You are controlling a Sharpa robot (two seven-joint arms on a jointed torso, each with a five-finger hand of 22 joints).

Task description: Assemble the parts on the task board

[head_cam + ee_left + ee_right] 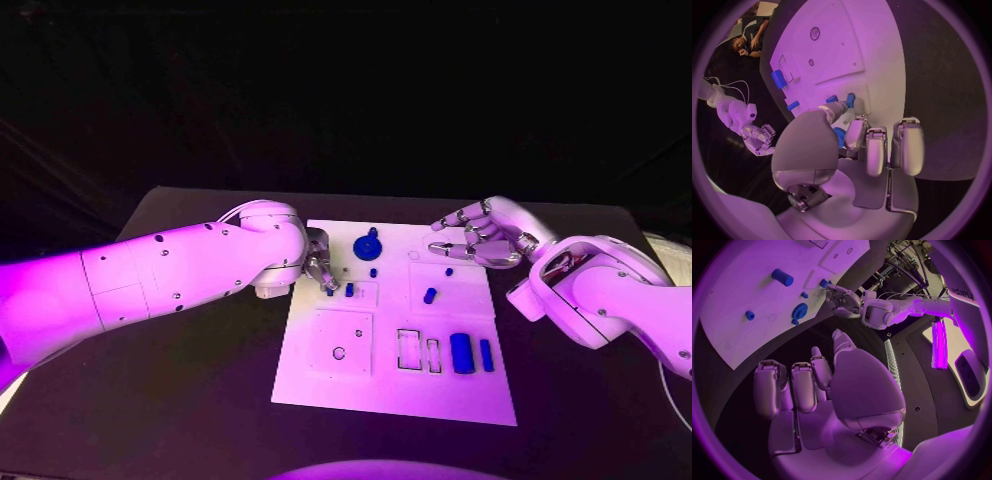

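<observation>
Our left hand [319,268] reaches over the task board's [346,385] edge, fingertips [856,138] closing on a small blue part [849,100], likely to seat it; whether it truly grips, we cannot tell. Our right hand [483,235] hovers beyond, fingers curled and holding nothing, just off the board's far corner, seemingly waiting.

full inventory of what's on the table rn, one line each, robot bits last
table: one, black, under everything.
task board: one, white, table centre, with outlined recesses and a small hole near its left side.
gear-shaped part: one, blue, far end of the board.
block parts: two, blue, side by side at the board's near right.
small parts: several, blue, scattered mid-board; exact count unclear.
left hand: silver, at the board's left edge, fingers down by a small part.
right hand: silver, fingers curled, at the board's far right corner, holding nothing.
</observation>
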